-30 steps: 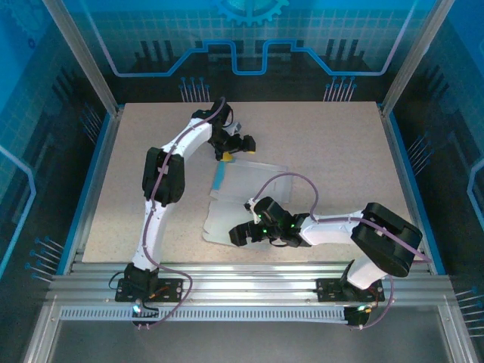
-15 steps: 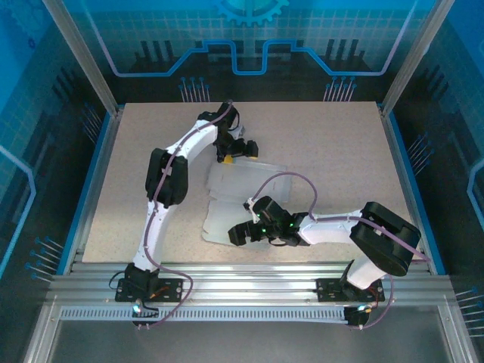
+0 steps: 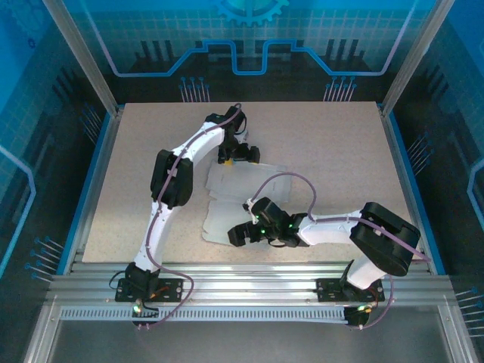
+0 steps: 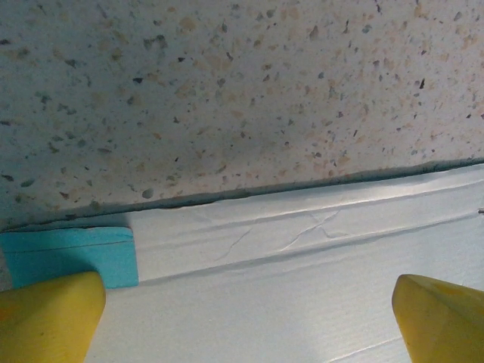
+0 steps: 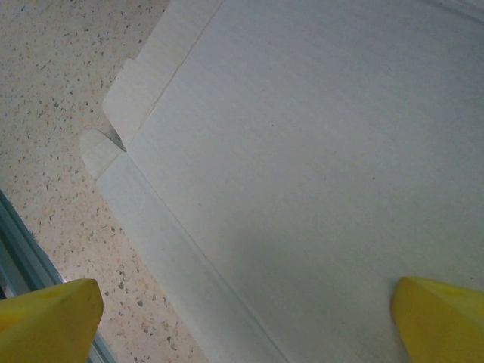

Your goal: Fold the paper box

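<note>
The paper box [image 3: 231, 198] lies flat in the middle of the table as a die-cut sheet, white-grey side up. My left gripper [image 3: 240, 156] hovers open over its far edge. In the left wrist view the creased white flap [image 4: 302, 249] meets the table, and a small blue flap [image 4: 68, 253] shows beside the left yellow fingertip [image 4: 45, 318]. The left gripper [image 4: 246, 325] holds nothing. My right gripper [image 3: 243, 221] stands open over the sheet's near left part. In the right wrist view the right gripper [image 5: 246, 325] is above the paper box [image 5: 302, 151], near its corner tabs [image 5: 125, 106].
The speckled tabletop [image 3: 333, 151] has free room at the right and far side. A metal rail [image 5: 15, 257] runs along the near edge, close to the right gripper's left fingertip [image 5: 49, 318]. Blue walls enclose the table.
The left arm has turned its gripper a little above the sheet's far edge. The blue strip at the sheet's left side no longer shows from above. The right arm has stayed put.
</note>
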Controlling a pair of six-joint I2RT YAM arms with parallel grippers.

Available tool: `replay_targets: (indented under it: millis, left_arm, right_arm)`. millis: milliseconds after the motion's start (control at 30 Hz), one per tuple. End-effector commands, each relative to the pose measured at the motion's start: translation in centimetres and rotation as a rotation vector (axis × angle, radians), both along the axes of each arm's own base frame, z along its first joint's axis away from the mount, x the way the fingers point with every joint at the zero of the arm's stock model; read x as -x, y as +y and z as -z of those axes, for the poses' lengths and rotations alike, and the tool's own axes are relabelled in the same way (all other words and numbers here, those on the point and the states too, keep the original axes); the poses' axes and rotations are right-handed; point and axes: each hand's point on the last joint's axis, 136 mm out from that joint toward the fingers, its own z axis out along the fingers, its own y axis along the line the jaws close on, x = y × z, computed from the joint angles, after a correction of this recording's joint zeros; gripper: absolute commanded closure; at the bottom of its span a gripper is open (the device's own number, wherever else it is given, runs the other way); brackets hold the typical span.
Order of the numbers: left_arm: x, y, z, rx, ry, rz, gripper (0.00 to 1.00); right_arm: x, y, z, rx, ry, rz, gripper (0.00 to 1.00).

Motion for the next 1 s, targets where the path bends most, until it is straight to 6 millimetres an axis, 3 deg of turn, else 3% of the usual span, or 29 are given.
replay_targets:
  millis: [0,200,367,467,600,767,967]
  left_arm:
    - [0.0,-0.1,-0.3,0.013,0.019,-0.037,0.01]
    - [0.7,0.1,-6.2,0.060,-0.066,-0.043,0.01]
    - [3.8,2.1,-9.7,0.048,-0.121,-0.059,0.01]
    - [6.2,3.4,-10.7,0.044,-0.141,-0.075,0.01]
    - [9.8,4.9,-10.5,0.043,-0.119,-0.114,0.01]
    - [14.0,6.0,-8.4,0.056,-0.050,-0.125,0.01]
    - [16.0,5.8,-5.8,0.096,0.022,-0.151,0.01]
  right_arm:
    - [2.2,-3.4,4.1,0.173,0.110,0.033,0.00]
    - [2.1,-3.0,3.6,0.143,0.082,0.026,0.00]
    - [2.1,-2.9,2.9,0.103,0.080,0.017,0.00]
    - [2.0,-2.6,2.4,0.066,0.066,0.013,0.00]
    - [1.8,-2.1,1.5,0.031,0.055,-0.002,0.00]
    - [2.0,-2.4,0.2,0.005,0.036,-0.001,0.00]
    - [1.9,-3.2,-0.5,0.006,0.032,0.012,0.00]
